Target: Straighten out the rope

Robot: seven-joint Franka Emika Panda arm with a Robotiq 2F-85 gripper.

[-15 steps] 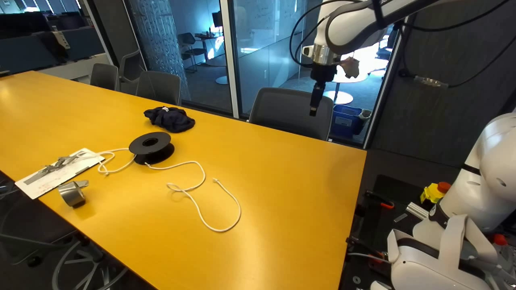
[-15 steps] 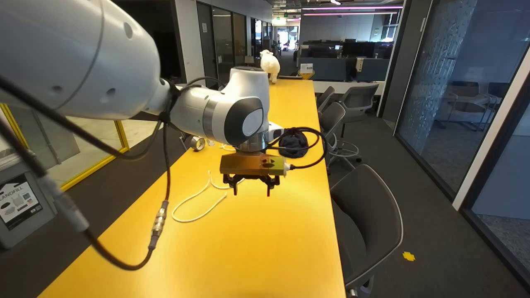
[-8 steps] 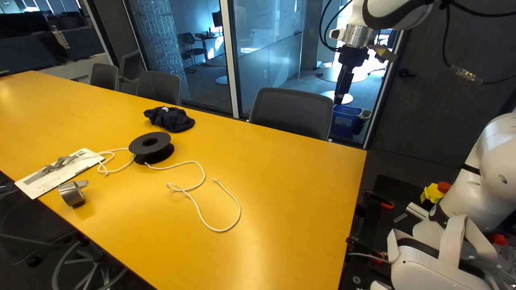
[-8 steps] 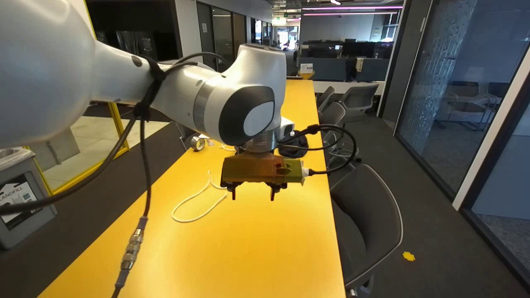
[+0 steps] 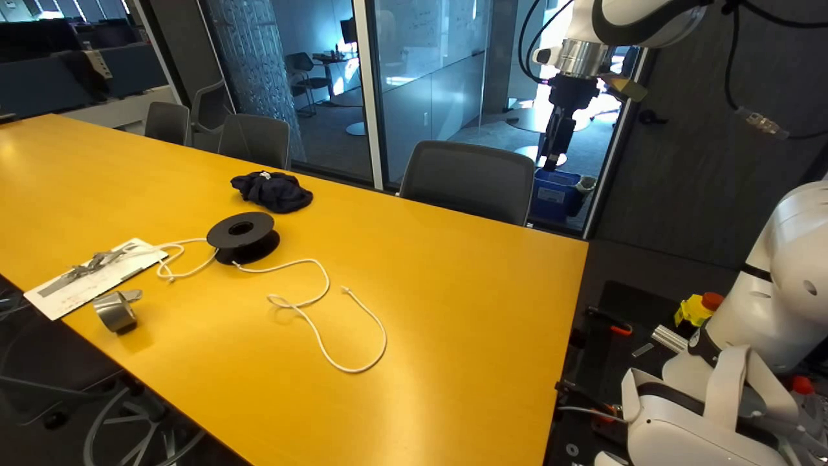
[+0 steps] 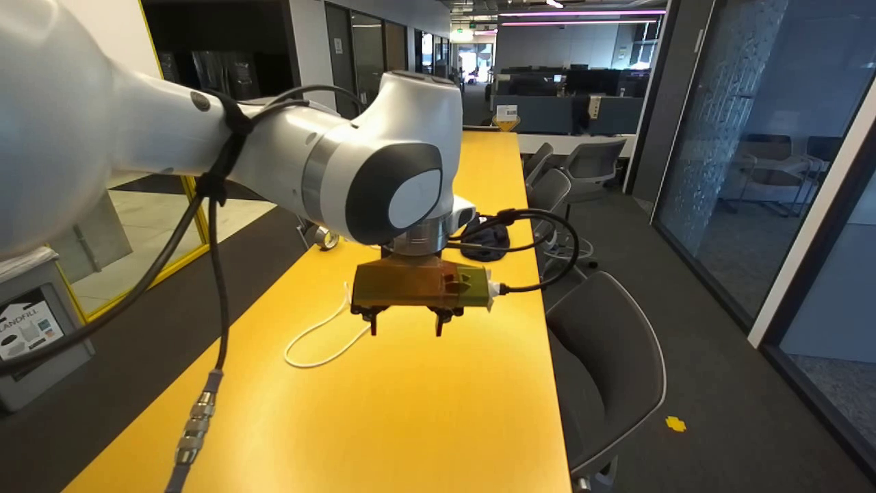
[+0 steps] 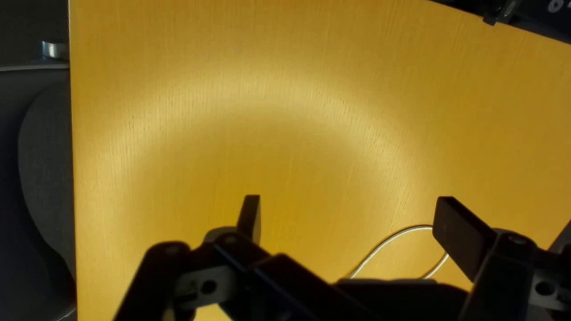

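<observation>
In the wrist view, the gripper (image 7: 348, 214) — released, its jaws spread wide — hides stretches of the rope (image 7: 403, 231).

Pincer (image 6: 406, 329) spread above yellow table (image 6: 424, 424); white rope (image 6: 311, 366) curved there; dark chair (image 6: 616, 356) alongside

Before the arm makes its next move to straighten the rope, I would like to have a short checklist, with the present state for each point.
1. Gripper open: ok; it holds nothing.
2. Gripper down at the rope: not ok; it hangs above the table.
3. Loose rope end uncovered: ok; nothing covers it in an exterior view.
4. Rope free of loops: not ok; it bends and shows a small loop.
5. Rope free of the black spool: cannot tell; how they meet is unclear.
6. Tape roll apart from the rope: ok.
</observation>
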